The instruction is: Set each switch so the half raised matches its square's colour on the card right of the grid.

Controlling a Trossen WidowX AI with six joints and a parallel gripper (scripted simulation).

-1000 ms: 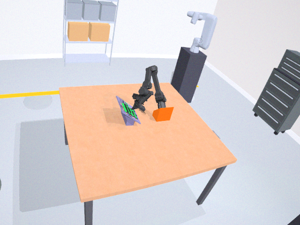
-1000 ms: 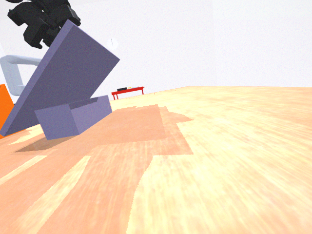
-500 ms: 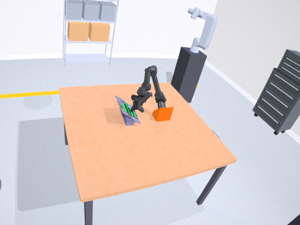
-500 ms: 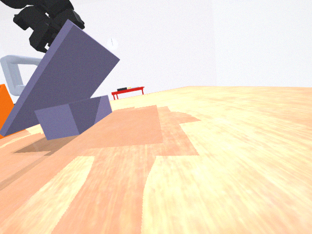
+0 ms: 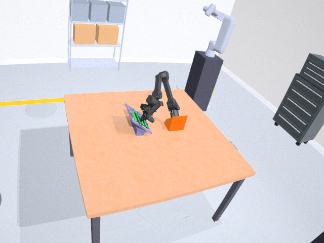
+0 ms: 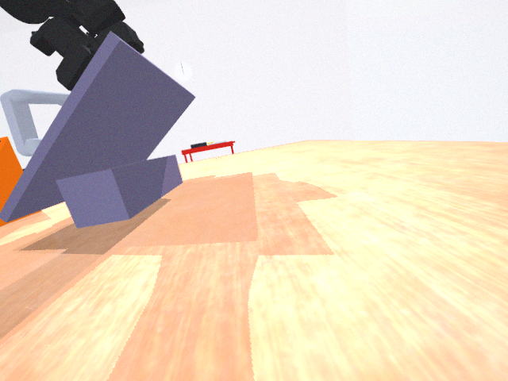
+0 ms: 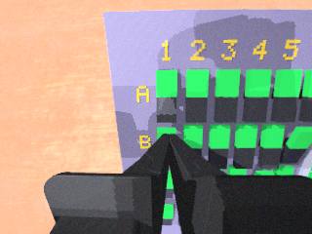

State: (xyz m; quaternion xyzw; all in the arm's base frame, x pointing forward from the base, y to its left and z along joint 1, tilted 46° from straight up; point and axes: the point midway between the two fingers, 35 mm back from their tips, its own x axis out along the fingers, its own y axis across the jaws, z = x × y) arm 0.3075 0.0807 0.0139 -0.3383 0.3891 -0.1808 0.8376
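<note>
The tilted purple panel (image 5: 128, 108) (image 6: 123, 94) (image 7: 132, 39) carries rows of switches, each with a green far half and a dark grey near half. In the wrist view, row A shows whole from switch A1 (image 7: 167, 83) to A5, and row B lies below it. My gripper (image 5: 141, 120) (image 7: 169, 139) is shut and holds nothing. Its tips are over switch B1, at its green half; contact is not clear. The fingers hide most of B1 and parts of the lower rows. Only a pale sliver of the card (image 7: 308, 167) shows at the right edge; its squares cannot be read.
The panel stands on a purple support block (image 5: 139, 131) (image 6: 94, 201) on the wooden table (image 5: 162, 169) (image 6: 390, 286). An orange wedge (image 5: 177, 123) (image 6: 8, 176) is at the arm's base. In the exterior view the panel hides the fingertips.
</note>
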